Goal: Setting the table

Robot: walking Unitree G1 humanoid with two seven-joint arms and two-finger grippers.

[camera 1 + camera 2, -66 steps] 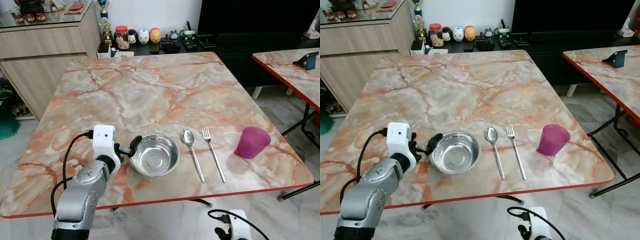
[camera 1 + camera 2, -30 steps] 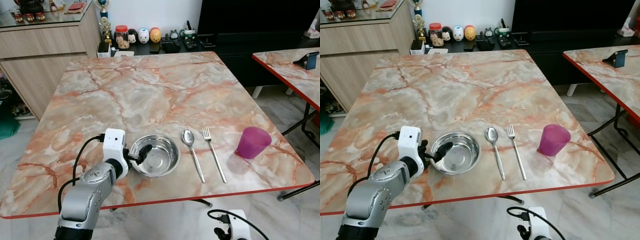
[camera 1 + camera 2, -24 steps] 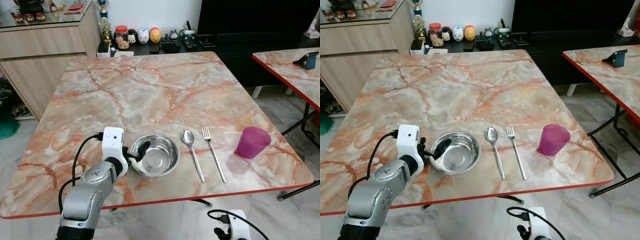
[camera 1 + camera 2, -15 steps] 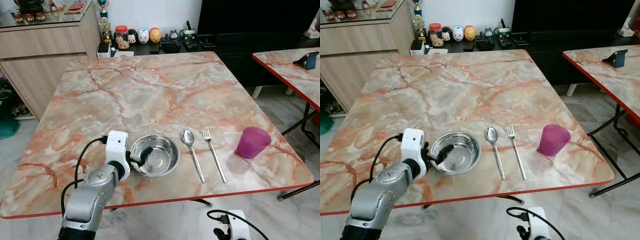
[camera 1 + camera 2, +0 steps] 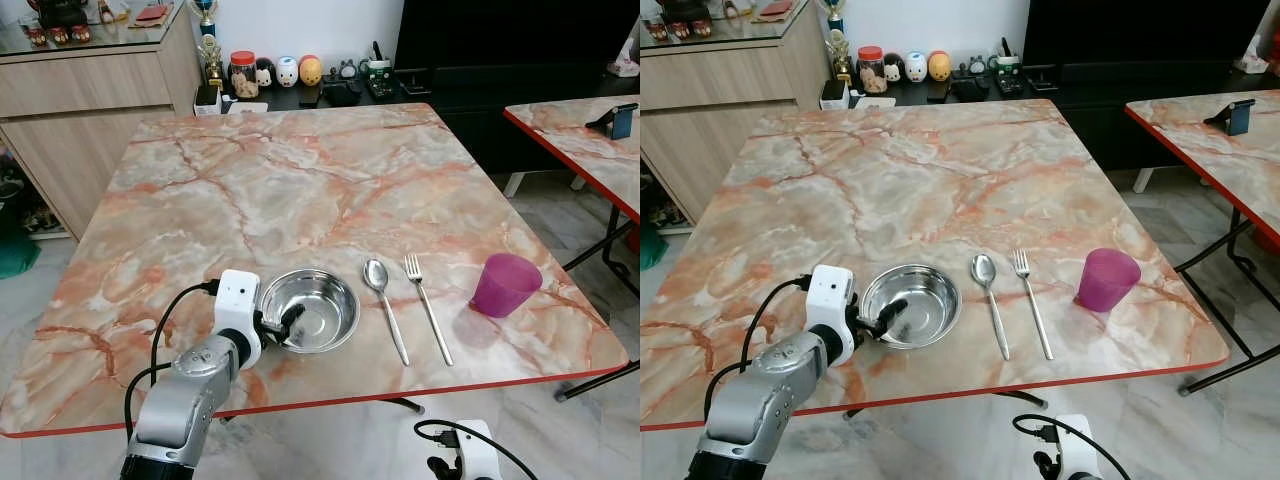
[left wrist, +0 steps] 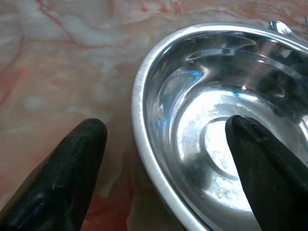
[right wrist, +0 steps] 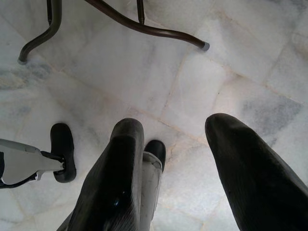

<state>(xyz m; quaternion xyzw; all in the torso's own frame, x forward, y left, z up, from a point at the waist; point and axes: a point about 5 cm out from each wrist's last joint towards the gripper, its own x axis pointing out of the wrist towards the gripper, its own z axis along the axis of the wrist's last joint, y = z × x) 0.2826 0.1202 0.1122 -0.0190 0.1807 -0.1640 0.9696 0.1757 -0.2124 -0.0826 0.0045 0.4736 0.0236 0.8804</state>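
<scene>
While the steel bowl (image 5: 309, 309) sits near the counter's (image 5: 300, 180) front edge, left of the spoon (image 5: 384, 304), the left end effector (image 5: 279, 326) reaches forward, fingers (image 6: 262, 178) apart, straddling its near rim; the right arm hangs idle, fingers spread.

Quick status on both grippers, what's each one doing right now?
Left gripper: open, fingers straddling the near rim of the steel bowl, one inside, one outside.
Right gripper: open, holding nothing, hanging over the floor.
</scene>
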